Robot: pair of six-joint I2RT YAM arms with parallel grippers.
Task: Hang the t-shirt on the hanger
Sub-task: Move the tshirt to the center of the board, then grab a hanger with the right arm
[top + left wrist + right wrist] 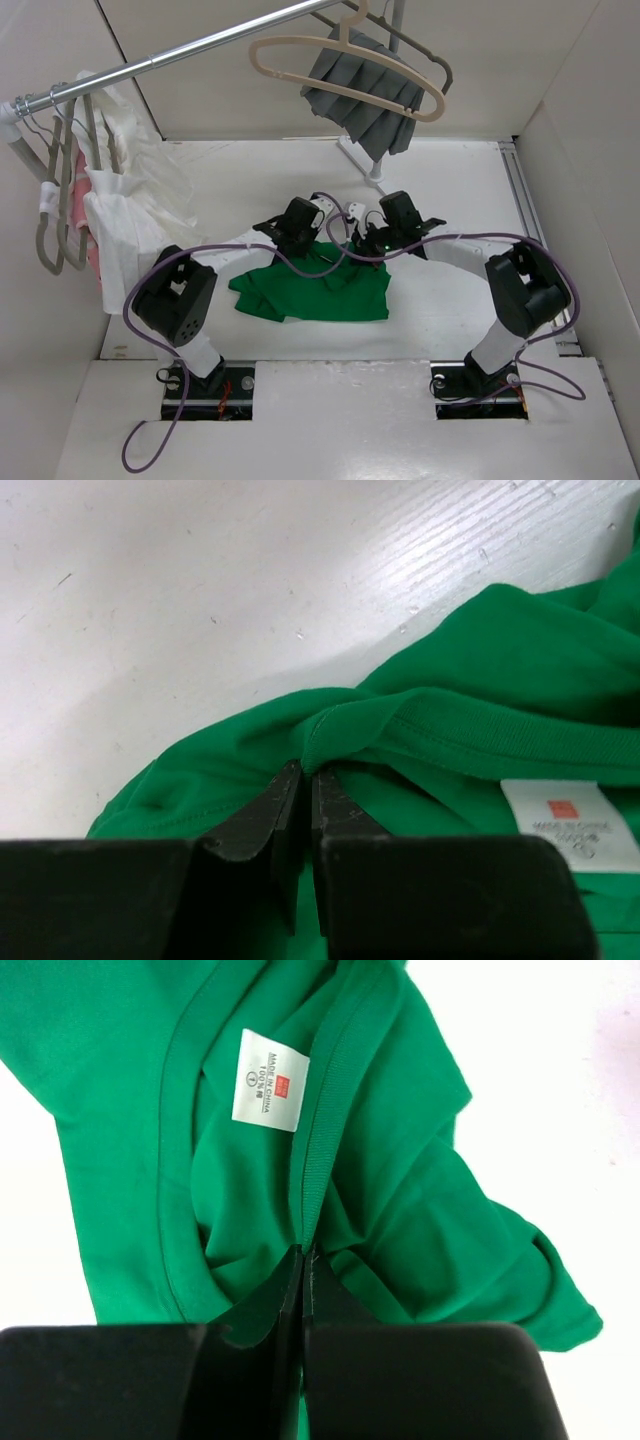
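1. Nearest the arm bases, the t-shirt [315, 290] lies crumpled on the table [450, 180] between the two arms, with nothing lifted yet.
2. The left gripper [305, 770] is pressed together on a fold of the collar [450, 715], with green cloth nipped at its tips. The neck label [565, 820] sits just beside it.
3. The right gripper [303, 1252] is also pressed together. It pinches the ribbed collar edge where the rib runs straight into the jaws, below the label.
4. Judging by this, the step in hand is taking hold of the neck opening from both sides. The shirt is gripped but not yet raised.
5. Farther back and well apart, the hanger [290, 42] hangs bare on the rail [200, 45], just in front of a grey pleated cloth [365, 95].
6. The next move likely calls for the right gripper to open and take a new hold of the collar, so that the neck hole stays open. Both arms would then carry the shirt up and back to slip one shoulder of the hanger through that opening. A thin pinch could slip under the shirt's weight.
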